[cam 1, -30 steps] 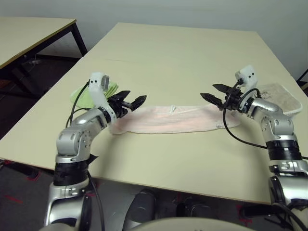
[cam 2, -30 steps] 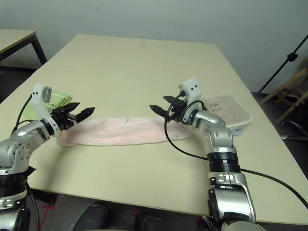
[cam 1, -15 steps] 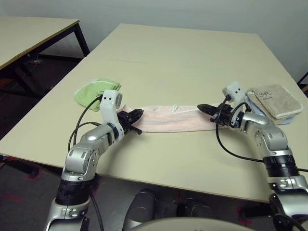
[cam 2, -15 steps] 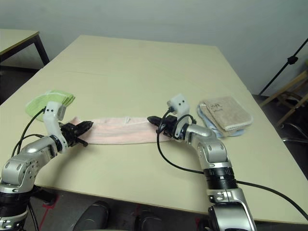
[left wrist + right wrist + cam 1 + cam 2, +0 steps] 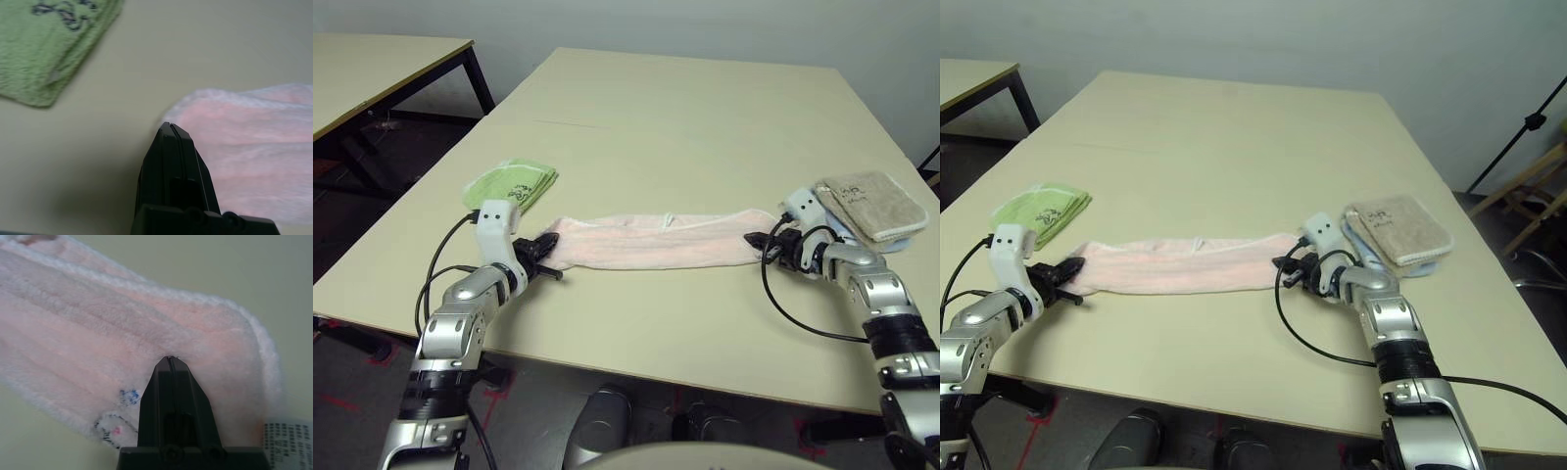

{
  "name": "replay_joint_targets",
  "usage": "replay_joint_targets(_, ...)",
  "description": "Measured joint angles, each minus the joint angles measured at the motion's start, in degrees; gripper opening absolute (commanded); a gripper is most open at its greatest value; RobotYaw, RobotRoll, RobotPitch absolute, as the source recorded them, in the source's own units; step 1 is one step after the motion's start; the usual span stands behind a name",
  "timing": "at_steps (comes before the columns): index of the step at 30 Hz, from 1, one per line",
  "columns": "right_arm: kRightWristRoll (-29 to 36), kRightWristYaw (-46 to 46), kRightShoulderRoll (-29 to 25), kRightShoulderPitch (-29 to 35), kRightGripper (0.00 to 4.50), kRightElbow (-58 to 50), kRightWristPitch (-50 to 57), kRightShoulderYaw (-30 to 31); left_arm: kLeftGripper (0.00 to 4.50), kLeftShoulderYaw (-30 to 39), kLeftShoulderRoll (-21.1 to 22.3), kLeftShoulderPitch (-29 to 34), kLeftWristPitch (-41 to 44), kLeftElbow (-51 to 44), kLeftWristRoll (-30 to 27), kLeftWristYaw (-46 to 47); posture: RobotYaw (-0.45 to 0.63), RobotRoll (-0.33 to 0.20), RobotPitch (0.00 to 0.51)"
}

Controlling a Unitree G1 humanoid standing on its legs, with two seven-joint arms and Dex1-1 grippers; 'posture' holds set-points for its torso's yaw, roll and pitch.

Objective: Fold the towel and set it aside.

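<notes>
The towel [image 5: 656, 243], pale pink with white edging, lies as a long narrow strip across the near part of the table. My left gripper [image 5: 548, 241] is shut with its tips pinched at the towel's left end; in the left wrist view its black fingers [image 5: 171, 161] meet the pink corner [image 5: 244, 147]. My right gripper [image 5: 752, 238] is shut on the towel's right end. The right wrist view has its fingers [image 5: 168, 401] pressed into the terry, with a small embroidered motif [image 5: 115, 428] and a white tag [image 5: 288, 438] beside them.
A folded green towel [image 5: 514, 184] lies just behind my left gripper. A beige folded towel [image 5: 873, 204] rests on a light-blue one at the right edge. The table's front edge [image 5: 656, 377] is close. A second table [image 5: 372, 59] stands at the far left.
Both grippers came down from above the towel, shut, and drew outward to its two ends. The strip lies about as long as before between them.
</notes>
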Motion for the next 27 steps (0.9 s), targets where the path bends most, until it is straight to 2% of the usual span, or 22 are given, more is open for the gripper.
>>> replay_joint_targets(6,-1.9,-1.2,0.3,-4.1,0.0,9.3,-5.7,-0.1,0.03,0.4,-0.5,-1.8,-2.6,4.0,0.2,-0.6,0.22,0.0,0.055)
replay_joint_targets(11,-1.2,-0.5,-0.7,-5.6,0.0,11.1,-5.0,-1.4,0.03,-0.6,0.5,-3.0,-3.2,4.1,0.5,-3.7,0.22,0.0,0.058)
replay_joint_targets(14,1.2,0.3,-2.8,-5.8,0.0,8.3,0.3,-4.4,0.67,-0.6,2.7,-4.0,-3.3,4.1,0.2,-6.5,0.22,0.0,0.061)
replay_joint_targets(16,3.4,0.8,-4.2,-5.6,0.39,3.9,6.0,-5.8,1.33,-0.1,3.7,-5.4,-3.4,4.0,-0.8,-8.2,0.22,0.0,0.073)
replay_joint_targets(18,7.1,0.9,-5.6,-4.9,0.94,-3.3,16.1,-8.4,1.97,0.9,4.7,-7.6,-3.8,3.8,-3.1,-11.7,0.21,0.0,0.09)
replay_joint_targets(21,12.9,0.1,-7.3,-3.0,2.06,-13.2,30.8,-12.2,3.03,1.6,7.2,-9.7,-4.8,2.4,-6.5,-18.4,0.21,0.0,0.104)
replay_joint_targets(25,19.8,-2.2,-8.8,-0.5,3.47,-21.2,49.3,-17.9,4.36,1.7,9.0,-10.3,-6.1,2.0,-10.9,-29.0,0.2,0.0,0.133)
replay_joint_targets(27,22.2,-3.8,-9.2,0.6,4.19,-23.6,56.3,-20.6,4.5,1.5,9.1,-10.7,-6.6,2.0,-12.7,-33.5,0.19,0.0,0.14)
